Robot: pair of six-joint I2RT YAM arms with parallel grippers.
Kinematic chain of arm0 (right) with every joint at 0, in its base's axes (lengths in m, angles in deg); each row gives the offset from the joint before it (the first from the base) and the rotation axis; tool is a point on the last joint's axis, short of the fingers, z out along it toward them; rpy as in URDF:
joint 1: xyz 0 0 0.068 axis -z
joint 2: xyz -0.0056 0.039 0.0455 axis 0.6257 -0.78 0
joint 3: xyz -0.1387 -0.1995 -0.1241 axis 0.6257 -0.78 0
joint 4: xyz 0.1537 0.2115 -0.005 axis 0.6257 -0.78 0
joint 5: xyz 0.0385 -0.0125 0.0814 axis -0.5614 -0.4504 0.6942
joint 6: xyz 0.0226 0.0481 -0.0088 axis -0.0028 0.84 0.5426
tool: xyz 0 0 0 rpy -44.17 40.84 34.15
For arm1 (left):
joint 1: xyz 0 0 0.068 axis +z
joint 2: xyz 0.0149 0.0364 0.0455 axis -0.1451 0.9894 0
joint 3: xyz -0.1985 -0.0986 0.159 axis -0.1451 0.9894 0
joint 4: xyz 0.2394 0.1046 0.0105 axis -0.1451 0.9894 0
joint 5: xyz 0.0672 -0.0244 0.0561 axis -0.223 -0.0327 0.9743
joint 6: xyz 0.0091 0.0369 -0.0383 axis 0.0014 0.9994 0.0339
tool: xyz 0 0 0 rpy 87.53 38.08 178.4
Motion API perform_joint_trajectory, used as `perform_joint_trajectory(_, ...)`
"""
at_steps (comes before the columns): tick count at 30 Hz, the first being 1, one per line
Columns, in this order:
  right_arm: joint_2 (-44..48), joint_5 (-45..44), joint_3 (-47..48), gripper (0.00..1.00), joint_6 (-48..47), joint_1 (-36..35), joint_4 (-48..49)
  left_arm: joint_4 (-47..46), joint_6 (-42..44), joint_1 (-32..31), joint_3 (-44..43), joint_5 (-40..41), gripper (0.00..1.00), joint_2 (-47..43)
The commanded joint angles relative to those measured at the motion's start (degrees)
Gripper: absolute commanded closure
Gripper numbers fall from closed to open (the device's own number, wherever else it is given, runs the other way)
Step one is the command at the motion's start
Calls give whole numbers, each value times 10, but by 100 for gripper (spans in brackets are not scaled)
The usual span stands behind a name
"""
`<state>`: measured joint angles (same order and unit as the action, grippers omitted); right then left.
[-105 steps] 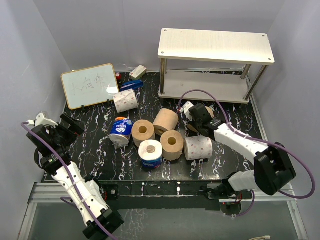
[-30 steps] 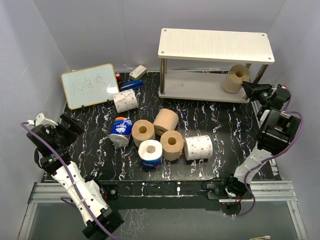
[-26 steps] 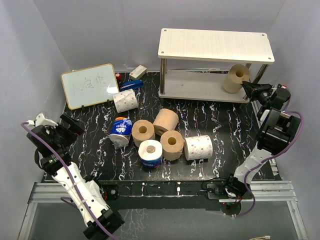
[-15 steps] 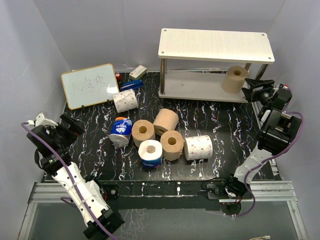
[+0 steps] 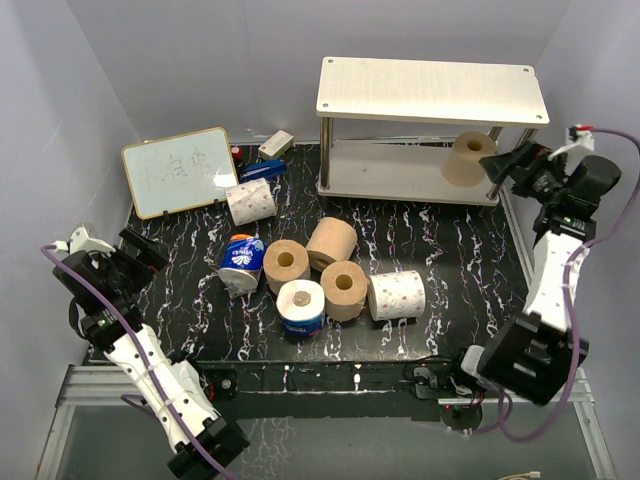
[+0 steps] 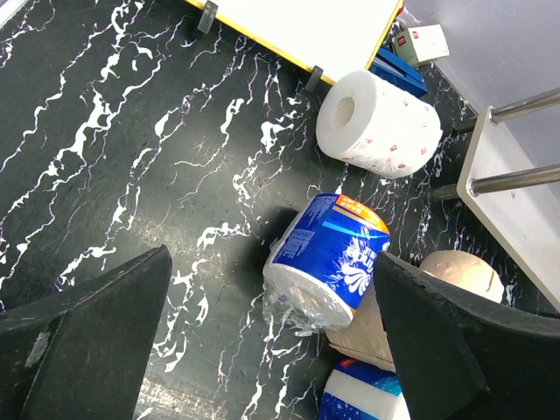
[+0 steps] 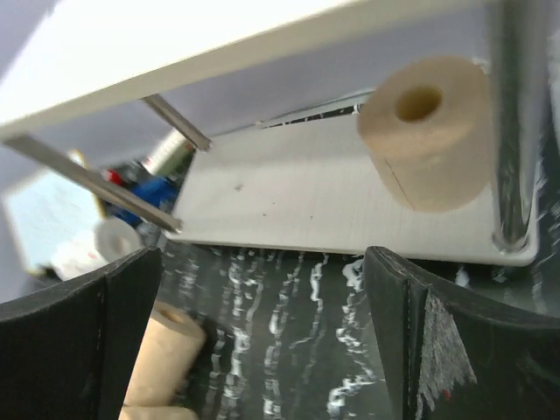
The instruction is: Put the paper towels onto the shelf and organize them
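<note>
The shelf [image 5: 432, 90] stands at the back right. One tan paper towel roll [image 5: 468, 158] stands upright on its lower board [image 5: 390, 172], near the right legs; the right wrist view shows this roll [image 7: 429, 131] free on the board [image 7: 332, 184]. My right gripper [image 5: 508, 160] hovers open just right of the roll, apart from it, with nothing between its fingers [image 7: 262, 341]. Several more rolls lie mid-table: tan ones [image 5: 331, 243], a white patterned one [image 5: 396, 295], a blue-wrapped one [image 5: 241, 262]. My left gripper [image 5: 140, 255] is open at the far left, with the blue-wrapped roll [image 6: 328, 262] ahead of it.
A small whiteboard [image 5: 180, 170] leans at the back left, with another white roll [image 5: 250, 201] and small boxes [image 5: 275, 146] beside it. A blue-and-white wrapped roll [image 5: 301, 307] stands near the front edge. Grey walls close in on both sides.
My right gripper has opened and let go of the tan roll, which now stands on the lower shelf board. The right arm has drawn back to the right and risen. The left arm is still.
</note>
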<state>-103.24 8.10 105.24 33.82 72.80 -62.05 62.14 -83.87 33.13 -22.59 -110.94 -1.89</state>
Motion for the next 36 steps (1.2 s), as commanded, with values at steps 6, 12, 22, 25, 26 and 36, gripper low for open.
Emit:
perform_joint_trajectory(6, 81, -320, 28, 6, -452, -285, -389, -7, 2, 5, 2, -14, 2, 22)
perform_joint_trajectory(12, 16, -419, 14, 19, -451, -522, -439, -6, 2, 6, 2, -16, 2, 16)
perform_joint_trajectory(22, -81, -412, 41, 23, -429, -661, -404, -4, 5, 6, 0, -20, 2, -1)
perform_joint_trajectory(25, -104, -400, 63, 24, -424, -661, -405, -3, 4, 6, 0, -19, 2, 4)
perform_joint_trajectory(26, -110, -394, 66, 24, -422, -662, -402, -4, 5, 5, 0, -19, 2, 6)
perform_joint_trajectory(36, -128, -392, 86, 25, -415, -662, -397, -4, 5, 6, 1, -19, 2, 10)
